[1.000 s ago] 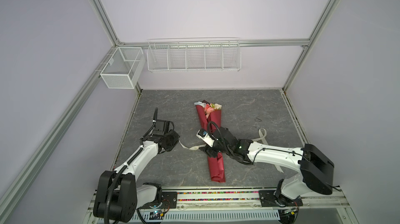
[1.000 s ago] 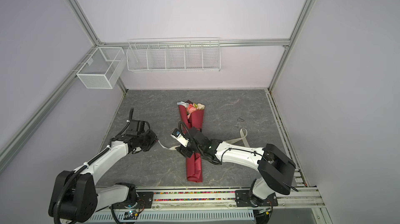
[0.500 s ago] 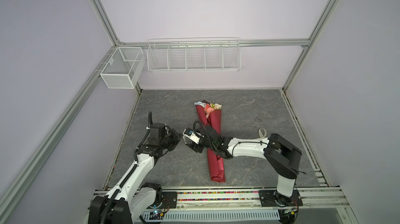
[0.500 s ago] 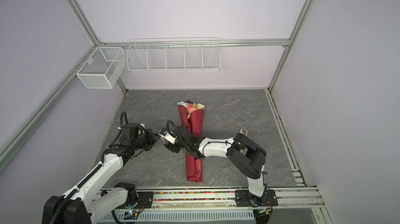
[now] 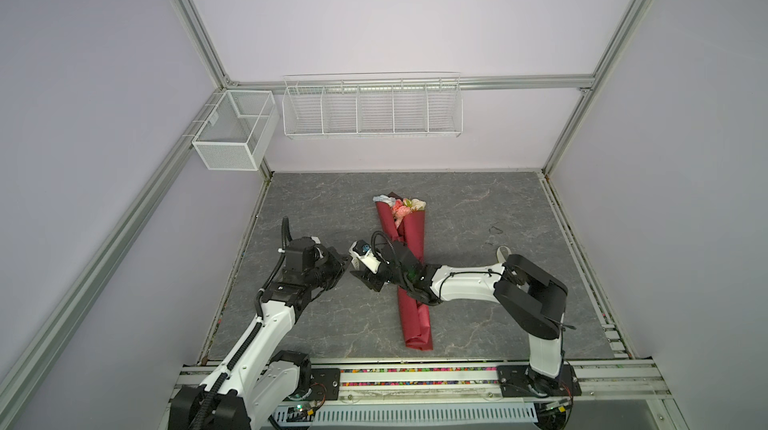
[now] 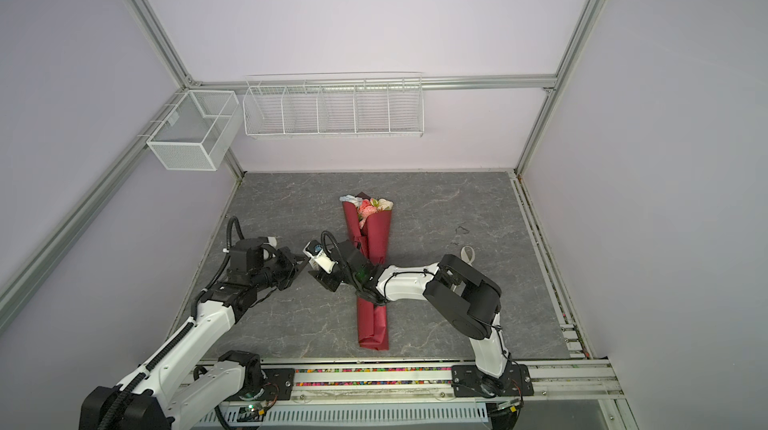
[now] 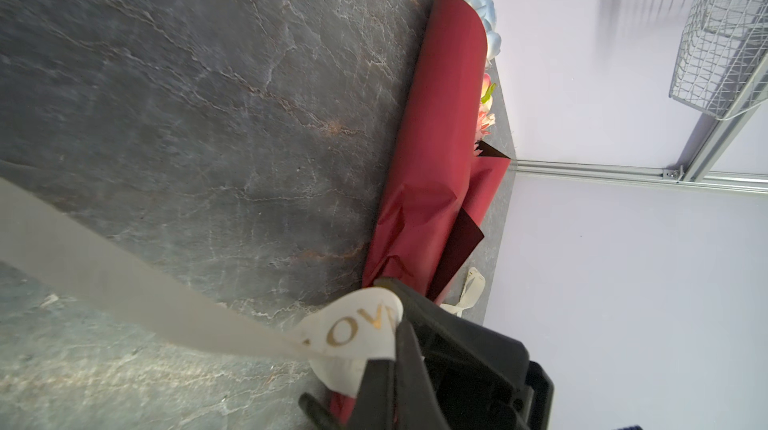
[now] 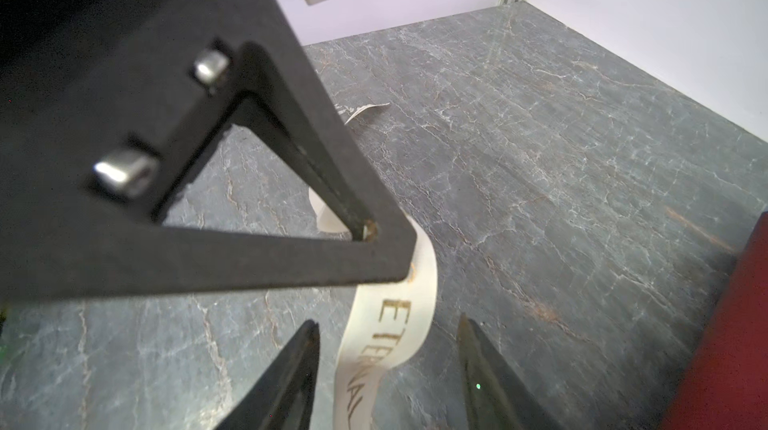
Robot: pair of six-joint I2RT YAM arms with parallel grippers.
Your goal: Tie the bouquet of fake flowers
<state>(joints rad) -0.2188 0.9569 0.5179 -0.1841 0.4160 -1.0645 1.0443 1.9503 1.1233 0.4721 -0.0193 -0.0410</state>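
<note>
left gripper pinches the ribbon; your right gripper, jaws apart, straddles it left of the near-far bouquet.

Walls: pale lilac panels, plain, at the back and on both sides.
Floor: dark grey stone-patterned surface with pale veins, matt.
Frame: aluminium profiles along the wall joints and corners.
Wire rack: white, five compartments, hung on the back wall's horizontal profile.
Mesh basket: white, one inner divider, hung on the left side profile, near the rack.
Front rail: aluminium, along the floor's near edge.
Light: even, diffuse; shadows soft.
</note>
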